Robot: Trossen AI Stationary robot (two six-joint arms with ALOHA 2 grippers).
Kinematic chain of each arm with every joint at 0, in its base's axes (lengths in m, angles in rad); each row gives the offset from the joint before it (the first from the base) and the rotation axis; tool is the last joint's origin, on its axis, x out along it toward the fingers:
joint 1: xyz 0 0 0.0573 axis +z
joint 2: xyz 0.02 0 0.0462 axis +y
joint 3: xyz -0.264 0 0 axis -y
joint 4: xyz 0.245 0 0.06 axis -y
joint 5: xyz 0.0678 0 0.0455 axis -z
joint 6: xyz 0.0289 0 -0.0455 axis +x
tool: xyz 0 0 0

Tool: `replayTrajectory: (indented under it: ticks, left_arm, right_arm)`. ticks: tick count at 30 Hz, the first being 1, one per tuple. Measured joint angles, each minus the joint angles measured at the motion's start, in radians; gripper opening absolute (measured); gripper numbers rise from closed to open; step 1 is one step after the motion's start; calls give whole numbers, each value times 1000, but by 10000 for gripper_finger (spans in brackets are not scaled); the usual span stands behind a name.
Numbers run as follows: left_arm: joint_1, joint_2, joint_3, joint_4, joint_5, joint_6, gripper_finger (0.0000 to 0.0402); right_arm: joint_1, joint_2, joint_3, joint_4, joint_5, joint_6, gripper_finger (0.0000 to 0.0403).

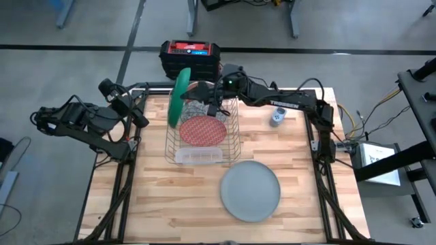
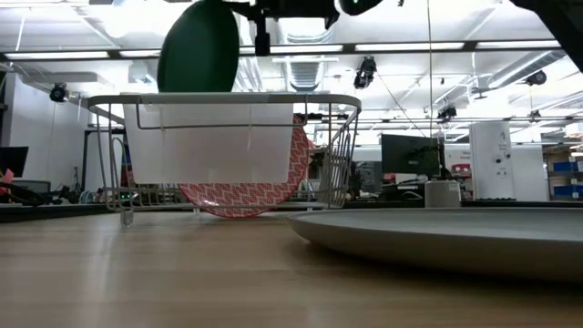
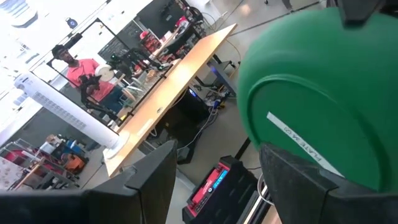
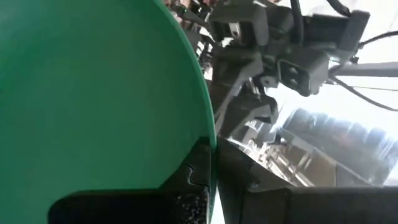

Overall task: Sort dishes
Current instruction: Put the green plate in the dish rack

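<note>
Large dark green round plate [image 1: 180, 94] is standing on edge, nearly upright, at the far-left corner of the silver wire dish rack [image 1: 235, 139], rising well above the rack rim; low view shows it [image 2: 199, 47] sticking up over the rack top. Right gripper [image 1: 212, 109] is reaching in over the far side of the rack, and in the right wrist view its dark fingers [image 4: 198, 167] are pinching the green plate's rim [image 4: 93, 93], jaws closed on it. Left gripper [image 1: 142, 117] is sitting just off the rack's left side near the table's left edge, jaws spread wide, holding nothing; in the left wrist view the green plate [image 3: 311, 93] is close ahead at upper right, beyond the right finger, not between the fingers, contact not clear.

Red patterned round plate [image 1: 201, 129] is leaning inside the rack, tilted; low view shows it [image 2: 246, 196] behind the clear plastic tray [image 2: 209, 141] hanging on the rack's near side. White plate with dark speckles [image 1: 197, 109] is tucked behind the red one, mostly hidden. Grey round flat plate [image 1: 250, 190] is lying flat on the light wooden table [image 1: 157, 204], near side, just right of the rack, apart from it. Small grey-blue gadget [image 1: 276, 118] is standing right of the rack. Black-and-red case [image 1: 190, 57] is on the floor beyond the table. A person in a red top [image 3: 84, 71] is showing far off in the left wrist view.
</note>
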Motion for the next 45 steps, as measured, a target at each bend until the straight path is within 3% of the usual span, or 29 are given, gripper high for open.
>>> replayTrajectory:
  ticks: [12,45]
  left_arm:
    - [0,-1,-3,0,1,0,219]
    - [0,1,-4,0,29,-12,219]
  right_arm:
    - [-3,13,-19,-65,-67,-98,0]
    - [0,127,-21,-66,-89,-43,1]
